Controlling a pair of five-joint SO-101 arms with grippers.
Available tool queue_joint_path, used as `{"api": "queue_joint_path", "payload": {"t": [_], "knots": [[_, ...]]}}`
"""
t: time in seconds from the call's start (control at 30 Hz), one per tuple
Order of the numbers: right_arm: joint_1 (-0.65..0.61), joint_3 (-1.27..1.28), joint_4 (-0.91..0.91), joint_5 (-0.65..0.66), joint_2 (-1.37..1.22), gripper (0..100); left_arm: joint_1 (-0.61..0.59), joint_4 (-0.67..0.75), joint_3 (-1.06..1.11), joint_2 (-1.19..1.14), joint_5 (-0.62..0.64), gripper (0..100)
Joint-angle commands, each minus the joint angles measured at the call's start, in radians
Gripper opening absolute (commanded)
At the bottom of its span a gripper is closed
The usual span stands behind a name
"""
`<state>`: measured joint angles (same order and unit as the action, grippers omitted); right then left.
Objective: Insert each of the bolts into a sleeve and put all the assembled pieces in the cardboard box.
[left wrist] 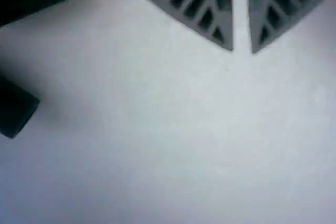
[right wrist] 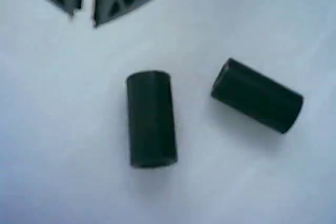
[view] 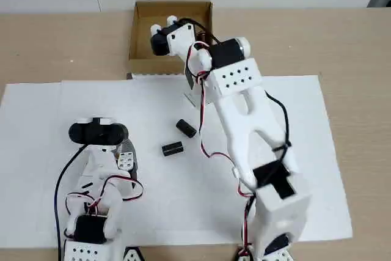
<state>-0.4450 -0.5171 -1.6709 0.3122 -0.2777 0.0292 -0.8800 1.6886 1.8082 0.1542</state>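
Two sleeves, both short black cylinders with a dull, smooth skin and flat-cut ends, lying on their sides near the middle of the high view. Upper sleeve (view: 186, 128) slanted; lower sleeve (view: 173, 148) just below and to its left, closer to level. Near each other, not touching. Both resting on a white sheet of paper (view: 49, 126), flat and matte, spread over a pale wood-toned bench (view: 61, 41).

One cardboard box (view: 143, 35) at top centre of the high view: brown, shallow, open-topped, square-cornered, sitting on the bench just past the paper's far edge. Well apart from the sleeves and partly covered by the right arm's wrist.

Two arms of white plastic with black motor blocks and looping red, black and white wires. Right gripper (view: 192, 87) at upper centre, between the box and the sleeves, hanging over the paper near the upper sleeve. In the right wrist view, right gripper (right wrist: 83, 18) with grey, ribbed, wedge-shaped fingers drawn almost together, a thin slit between the tips, nothing held. Both sleeves visible there beyond the tips.

Left gripper (view: 128, 162) at lower left of the high view, over the paper, to the left of the lower sleeve. In the left wrist view, left gripper (left wrist: 241, 50) likewise with grey ribbed fingers pulled to a narrow slit, empty, above bare paper.
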Motion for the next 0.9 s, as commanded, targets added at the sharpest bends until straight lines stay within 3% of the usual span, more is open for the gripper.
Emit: {"api": "queue_joint_path", "payload": {"t": [0.0,0.13,0.47,0.87], "knots": [[-0.018,0.100,-0.007,0.006,0.091,1.1,0.003,-0.003,-0.005,0.008,-0.006,1],[-0.021,0.195,0.015,0.006,0.097,1.3,0.003,-0.003,-0.005,0.008,-0.006,1],[-0.081,0.219,0.096,0.034,-0.025,13.9,0.003,-0.003,-0.005,0.008,-0.006,1],[-0.130,0.215,0.202,0.043,-0.162,14.3,0.000,-0.003,-0.005,0.008,-0.005,1]]}}
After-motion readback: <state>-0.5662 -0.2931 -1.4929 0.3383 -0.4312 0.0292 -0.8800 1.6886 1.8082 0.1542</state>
